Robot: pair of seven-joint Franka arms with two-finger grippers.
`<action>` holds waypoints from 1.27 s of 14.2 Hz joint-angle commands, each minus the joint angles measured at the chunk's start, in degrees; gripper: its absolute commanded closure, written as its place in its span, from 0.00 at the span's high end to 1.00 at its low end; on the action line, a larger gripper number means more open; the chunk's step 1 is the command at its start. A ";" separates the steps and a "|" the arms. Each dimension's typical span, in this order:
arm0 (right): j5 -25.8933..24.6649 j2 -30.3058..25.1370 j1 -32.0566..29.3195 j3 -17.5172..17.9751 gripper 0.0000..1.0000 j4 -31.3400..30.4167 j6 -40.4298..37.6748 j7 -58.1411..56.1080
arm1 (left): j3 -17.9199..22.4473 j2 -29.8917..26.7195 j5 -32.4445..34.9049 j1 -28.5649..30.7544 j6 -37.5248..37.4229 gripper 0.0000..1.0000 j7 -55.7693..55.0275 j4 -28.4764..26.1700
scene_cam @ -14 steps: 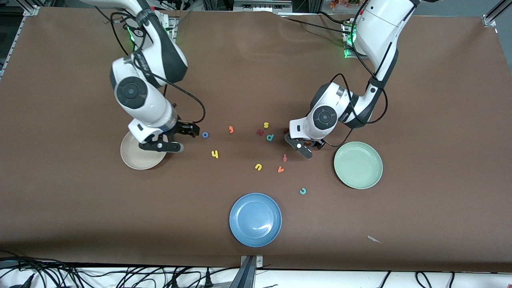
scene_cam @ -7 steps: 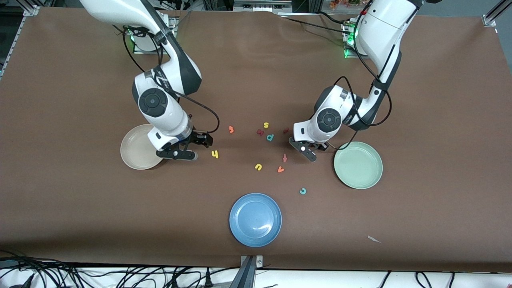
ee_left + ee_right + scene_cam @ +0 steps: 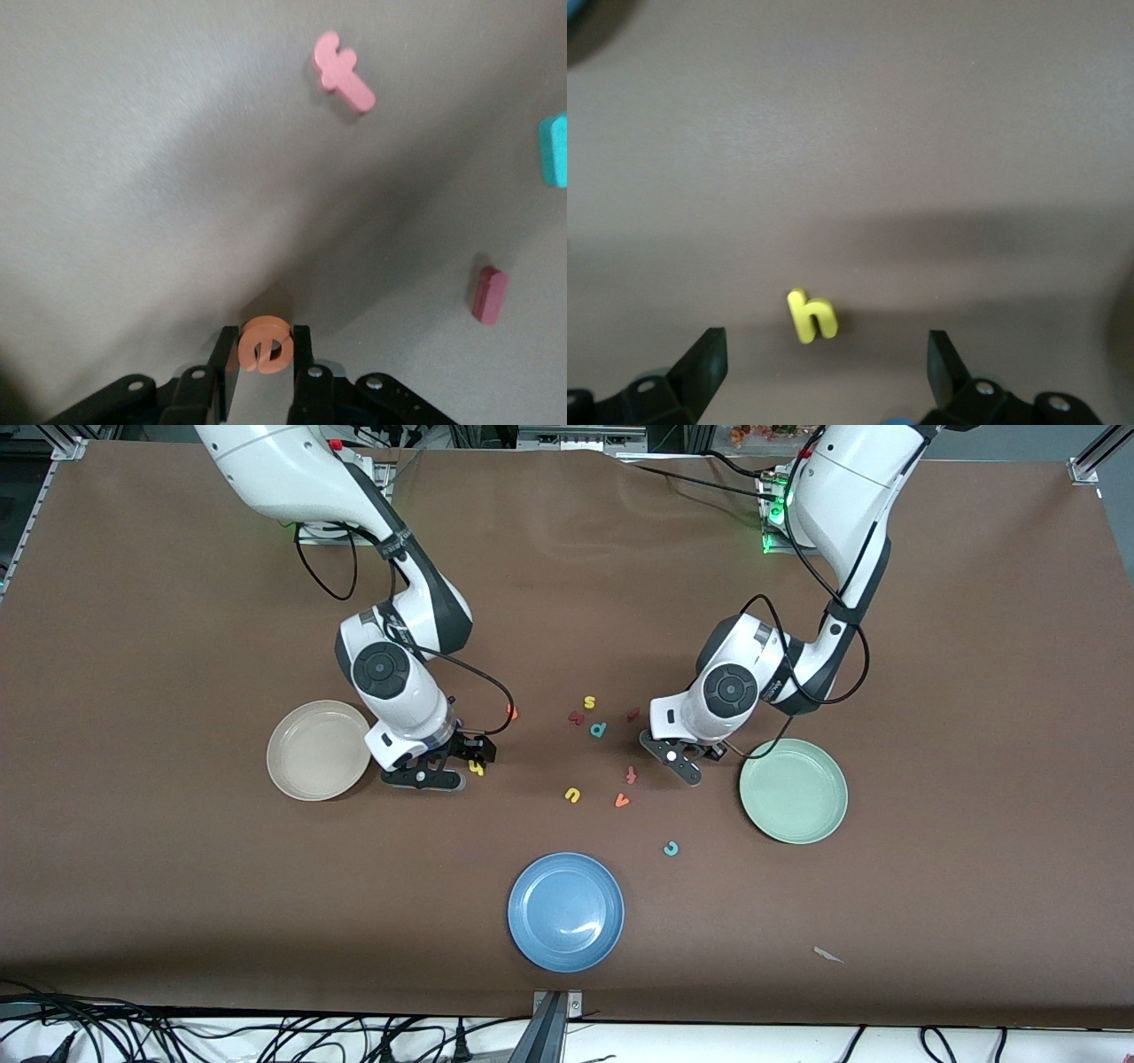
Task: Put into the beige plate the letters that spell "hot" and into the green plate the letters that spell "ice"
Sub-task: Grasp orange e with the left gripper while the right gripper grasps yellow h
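Hands | left hand: pinching orange "e" | right hand: spread wide over yellow "h"

Right tool over yellow "h"

Brown table, plain, no pattern. Plates: cream-beige plate, pale mint-green plate, blue plate. Foam letters: yellow "h", orange "e", teal "c", dark maroon bar, pinkish-red "f" shape, yellow "u", orange "v". Arms white with black joints.
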 commanded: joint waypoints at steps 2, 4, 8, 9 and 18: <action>-4.37 2.70 0.49 -0.36 1.00 0.87 0.85 0.52 | 0.15 -5.01 0.82 1.46 -7.86 0.11 0.52 1.99; -5.07 3.85 0.75 -0.27 1.00 1.66 0.85 0.52 | 1.29 -7.39 1.17 1.90 -11.29 0.10 1.30 2.96; -4.90 6.66 1.80 -0.27 1.00 3.85 1.99 0.35 | 1.29 -7.75 3.20 7.87 -12.19 0.08 7.45 4.28; -4.81 7.10 2.07 -0.27 1.00 4.12 2.08 0.43 | 1.38 -7.49 3.20 9.01 -12.19 0.08 7.81 4.89; -4.37 7.72 2.25 -0.10 0.52 4.12 2.17 0.79 | 1.56 -3.54 3.11 12.98 -10.53 0.05 9.22 6.22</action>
